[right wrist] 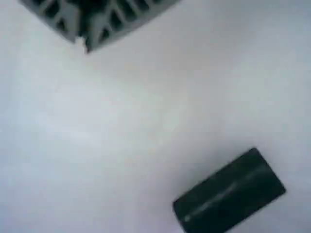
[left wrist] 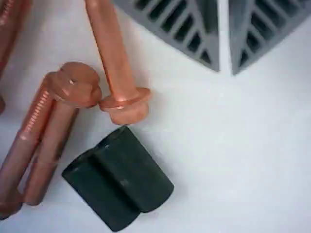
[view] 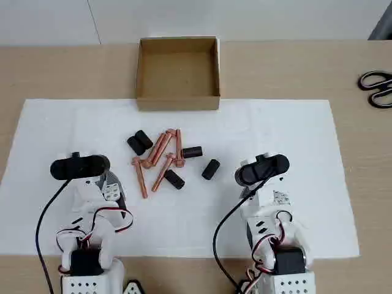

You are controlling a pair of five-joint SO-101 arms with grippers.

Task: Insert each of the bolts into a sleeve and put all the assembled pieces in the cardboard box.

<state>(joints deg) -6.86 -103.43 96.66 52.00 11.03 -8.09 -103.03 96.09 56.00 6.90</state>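
Observation:
Several copper bolts [view: 160, 150] and several black sleeves [view: 192, 152] lie loose on the white sheet [view: 294, 135], in front of the cardboard box [view: 177, 70], which holds nothing. My left arm [view: 79, 166] stands at the near left of the pile and my right arm [view: 262, 168] at its near right. In the left wrist view my left gripper [left wrist: 225, 68] is shut and holds nothing, a short way from two bolt heads [left wrist: 124, 104] and two sleeves [left wrist: 119, 187] lying side by side. My right gripper [right wrist: 85, 44] is shut and holds nothing, apart from a single sleeve [right wrist: 228, 194].
Black-handled scissors [view: 376, 89] lie on the bare wooden table at the far right edge. The white sheet is bare to the left and right of the pile and between the two arms.

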